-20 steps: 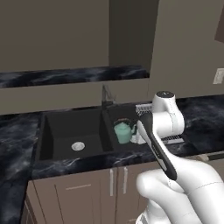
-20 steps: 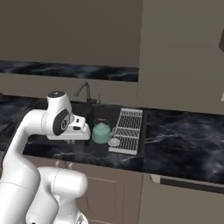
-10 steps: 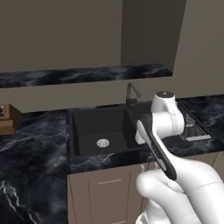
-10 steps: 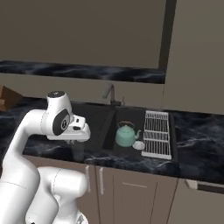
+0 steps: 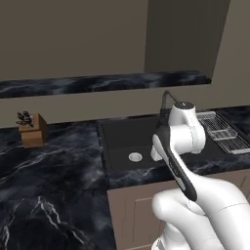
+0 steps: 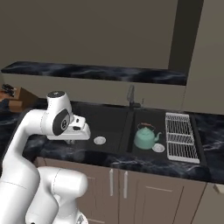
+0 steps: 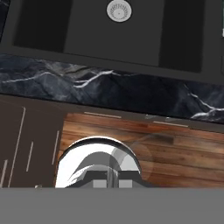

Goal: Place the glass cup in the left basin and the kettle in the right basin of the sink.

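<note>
The mint-green kettle (image 6: 144, 136) stands upright in the right basin (image 6: 153, 121) of the black sink (image 6: 129, 131), beside its white drain. My gripper (image 6: 71, 141) hangs over the counter's front edge, in front of the left basin (image 6: 107, 124), shut on the see-through glass cup (image 6: 72, 145). In the hand view the glass cup (image 7: 133, 158) shows as a faint smoky ring around my gripper (image 7: 107, 178), with the left basin (image 7: 87, 30) and its drain above. In the left base view my arm hides the right basin; the left basin (image 5: 124, 141) shows.
A white wire rack (image 6: 181, 135) lies right of the sink. The gooseneck faucet (image 6: 131, 95) rises behind the divider. A wooden knife block (image 5: 32, 130) stands on the marble counter (image 5: 53, 166) at the left. Cabinet fronts and wood floor (image 7: 175, 148) lie below the hand.
The whole scene has slid to the right in both base views, so the camera has moved left. My arm keeps its pose, and the kettle stays in the right basin.
</note>
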{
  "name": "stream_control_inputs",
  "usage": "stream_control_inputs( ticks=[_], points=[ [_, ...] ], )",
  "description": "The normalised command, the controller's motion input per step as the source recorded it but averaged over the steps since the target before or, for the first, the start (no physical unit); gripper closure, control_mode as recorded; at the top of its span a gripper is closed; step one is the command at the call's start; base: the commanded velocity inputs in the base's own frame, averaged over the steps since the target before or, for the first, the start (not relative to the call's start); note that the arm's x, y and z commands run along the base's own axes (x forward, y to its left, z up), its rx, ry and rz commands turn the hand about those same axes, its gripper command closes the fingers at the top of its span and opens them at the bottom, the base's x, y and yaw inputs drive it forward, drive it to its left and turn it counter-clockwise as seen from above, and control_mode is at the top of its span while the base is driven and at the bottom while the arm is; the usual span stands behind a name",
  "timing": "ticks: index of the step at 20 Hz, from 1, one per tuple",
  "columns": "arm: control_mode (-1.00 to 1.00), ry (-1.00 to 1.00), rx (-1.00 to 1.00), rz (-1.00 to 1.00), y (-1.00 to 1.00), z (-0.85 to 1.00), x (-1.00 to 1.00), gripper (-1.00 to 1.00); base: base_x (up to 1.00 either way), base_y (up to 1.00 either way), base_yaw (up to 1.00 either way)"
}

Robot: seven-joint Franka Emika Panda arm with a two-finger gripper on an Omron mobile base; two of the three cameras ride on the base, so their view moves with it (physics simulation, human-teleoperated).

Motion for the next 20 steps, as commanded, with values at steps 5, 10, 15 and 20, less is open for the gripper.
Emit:
stream_control_inputs(
  ticks=[5, 10, 15, 20],
  points=[
    [1.00, 0.00, 0.00, 0.00, 0.00, 0.00, 0.00, 1.00, 0.00, 0.53, 0.00],
    [1.00, 0.00, 0.00, 0.00, 0.00, 0.00, 0.00, 1.00, 0.00, 0.30, 0.00],
    [-1.00, 0.00, 0.00, 0.00, 0.01, -0.04, 0.00, 1.00, 0.00, 0.08, 0.00],
    [-1.00, 0.00, 0.00, 0.00, -0.02, -0.06, 0.13, 1.00, 0.00, 0.00, 0.00]
  ],
)
